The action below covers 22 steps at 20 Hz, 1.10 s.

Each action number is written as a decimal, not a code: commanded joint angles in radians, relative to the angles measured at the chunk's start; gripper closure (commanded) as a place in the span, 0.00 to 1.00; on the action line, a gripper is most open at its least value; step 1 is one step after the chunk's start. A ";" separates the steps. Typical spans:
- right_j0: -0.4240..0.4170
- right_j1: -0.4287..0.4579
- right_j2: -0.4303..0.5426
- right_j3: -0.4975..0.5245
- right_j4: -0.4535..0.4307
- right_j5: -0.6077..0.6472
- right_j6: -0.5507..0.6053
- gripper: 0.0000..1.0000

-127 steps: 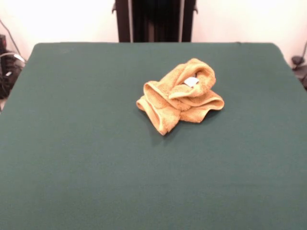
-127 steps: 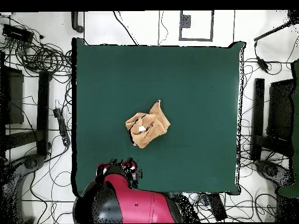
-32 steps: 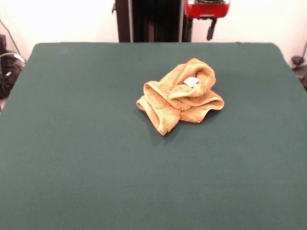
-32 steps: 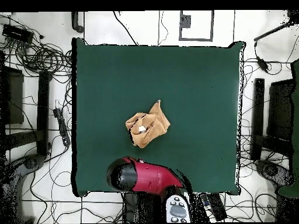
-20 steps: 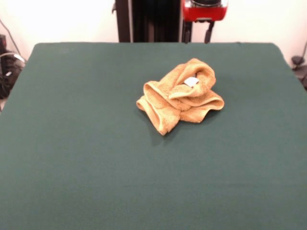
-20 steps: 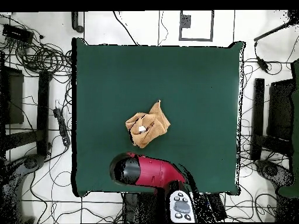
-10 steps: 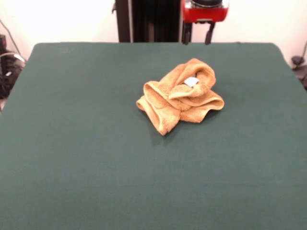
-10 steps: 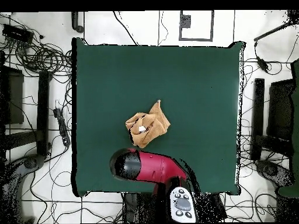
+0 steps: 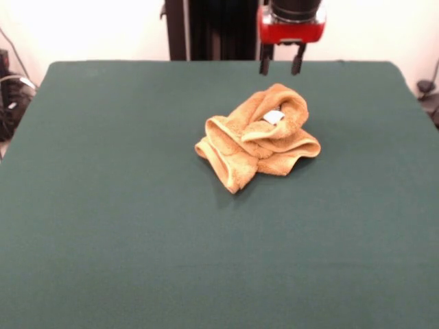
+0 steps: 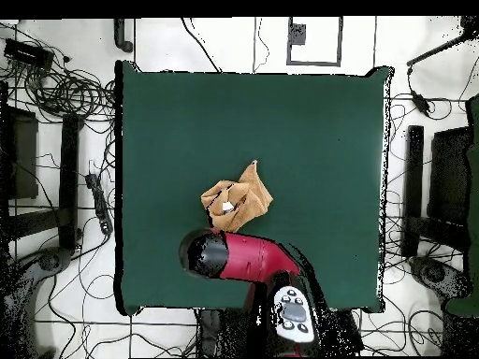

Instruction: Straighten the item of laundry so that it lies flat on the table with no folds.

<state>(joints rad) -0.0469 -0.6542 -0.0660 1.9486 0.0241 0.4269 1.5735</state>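
- Near part of the worktop (image 9: 137, 260): dark green felt-like cover, bare from the near edge up to the towel.
- Towel (image 9: 257, 136): golden-orange terry cloth, bunched in a loose heap a little right of centre in the front view, roughly mid-depth on the worktop. Not flat; several rolled folds overlap.
- Nearest fold of the towel points toward the near left and ends in a rounded lobe lying on the cloth cover.
- A second lobe spreads to the right, its hem touching the worktop.
- Highest fold arches over the far right part of the heap; the small white tag (image 9: 274, 117) sits just under that arch, facing up.
- Overhead view: towel (image 10: 237, 197) lies left of the worktop (image 10: 309, 122) centre, an irregular crumpled shape with one corner sticking out; tag (image 10: 226, 205) shows as a pale spot.
- Pincer (image 9: 280, 66): hangs just beyond the far side of the towel, above the worktop, apart from the cloth. Two dark fingers (image 9: 263, 64) point down with a clear gap between them; released, holding nothing.
- Red wrist housing (image 9: 291, 29) sits directly above the fingers, a black cylinder on top of it.
- Overhead view: red and black arm (image 10: 239, 258) covers the pincer; its dark end is just beside the towel's edge.
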 commanded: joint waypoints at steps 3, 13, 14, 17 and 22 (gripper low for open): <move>0.001 0.077 0.023 -0.124 0.005 0.101 0.140 0.00; -0.012 0.073 0.037 -0.120 0.001 0.109 0.123 0.00; -0.013 0.071 0.037 -0.118 0.002 0.108 0.123 0.00; -0.014 0.072 0.040 -0.115 0.002 0.108 0.122 0.00; -0.021 0.070 0.050 -0.115 -0.006 0.096 0.107 0.00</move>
<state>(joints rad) -0.0522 -0.5886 -0.0661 1.8780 0.0241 0.4310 1.5735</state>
